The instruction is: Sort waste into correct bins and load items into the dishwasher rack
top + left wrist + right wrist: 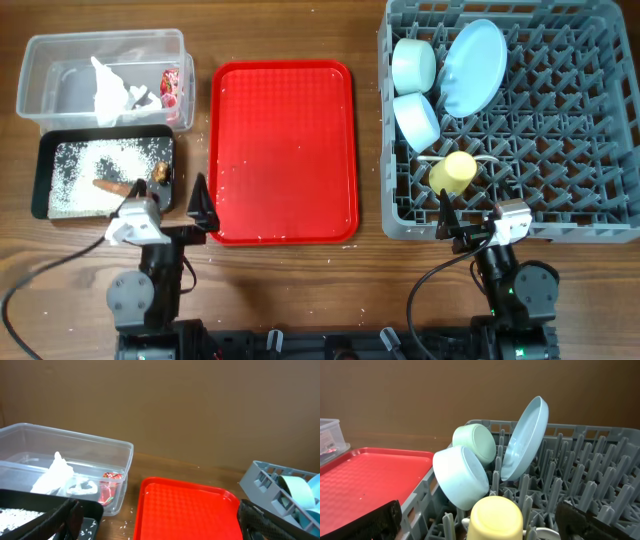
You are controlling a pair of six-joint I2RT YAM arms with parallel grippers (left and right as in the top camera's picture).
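Note:
The clear tub [40, 60] holds the white scrap [108, 88] and red wrapper [170, 85]. The black tray [40, 180] holds rice crumbs [90, 170], the carrot stick [112, 185] and the brown lump [160, 172]. The grey rack [570, 150] holds the green bowl [413, 62], blue bowl [417, 118], plate [473, 68] and yellow cup [453, 172]. My left gripper [175, 195] is open and empty between the black tray and the red tray. My right gripper [468, 215] is open and empty at the rack's front wall, just before the cup [495, 517].
The flat red tray [285, 150] lies between the bins and the rack, with a few white crumbs on it and on the wood beside it. Cables run from both grippers toward the table's front edge.

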